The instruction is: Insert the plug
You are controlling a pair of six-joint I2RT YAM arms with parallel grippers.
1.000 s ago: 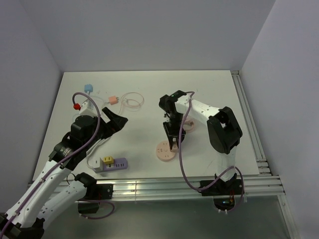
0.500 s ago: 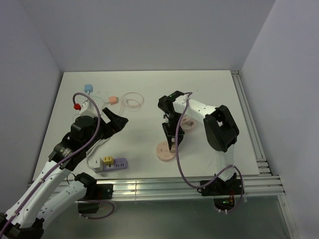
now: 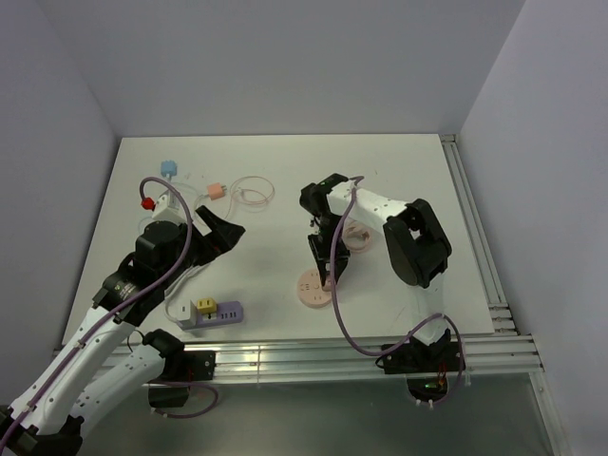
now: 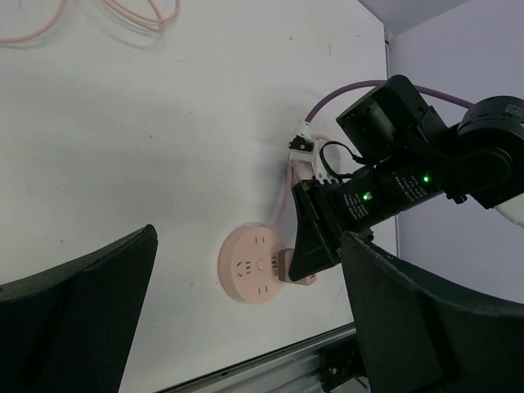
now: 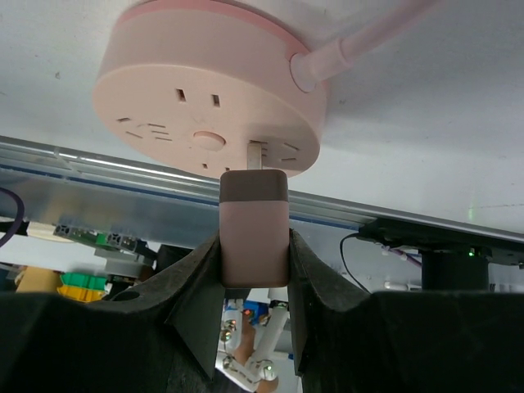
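Pink plastic plug [image 5: 254,221], likely light and stiff, sits clamped by its smooth sides in the right tool [image 5: 254,250], prong at a slot of the round pink socket [image 5: 164,90]; left tool [image 4: 246,327] gapes wide.

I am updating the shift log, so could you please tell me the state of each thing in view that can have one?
right gripper: shut on small pink rectangular plug.
small pink rectangular plug: one prong at a slot, body not flush yet.
round pink plastic socket: lying flat, plug not fully in.
left gripper: open, empty.
yellow plug: seated in the lilac power strip.
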